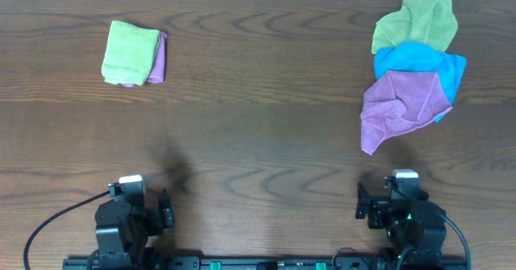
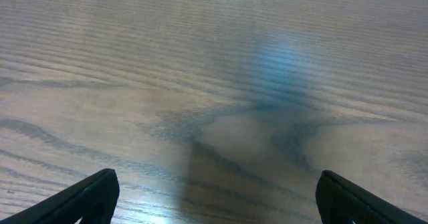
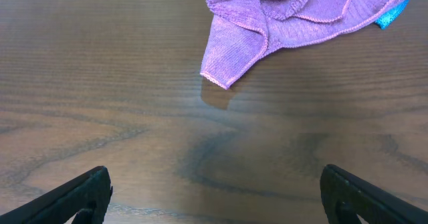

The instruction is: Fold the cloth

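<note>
Seemingly folded already, cloth (image 1: pixel 129 52) lies upper left of overhead, overlapping purple cloth (image 1: pixel 159 58); likely soft, thin, limp, so pinch a free corner; left gripper (image 2: pixel 217 197) and right gripper (image 3: pixel 214 187) both gape empty

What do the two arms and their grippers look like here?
The left arm and right arm are black and boxy, each with a pale block on top and a black cable looping outward. The right one shows a small green light. The left gripper and right gripper have black, wedge-shaped fingers.
</note>
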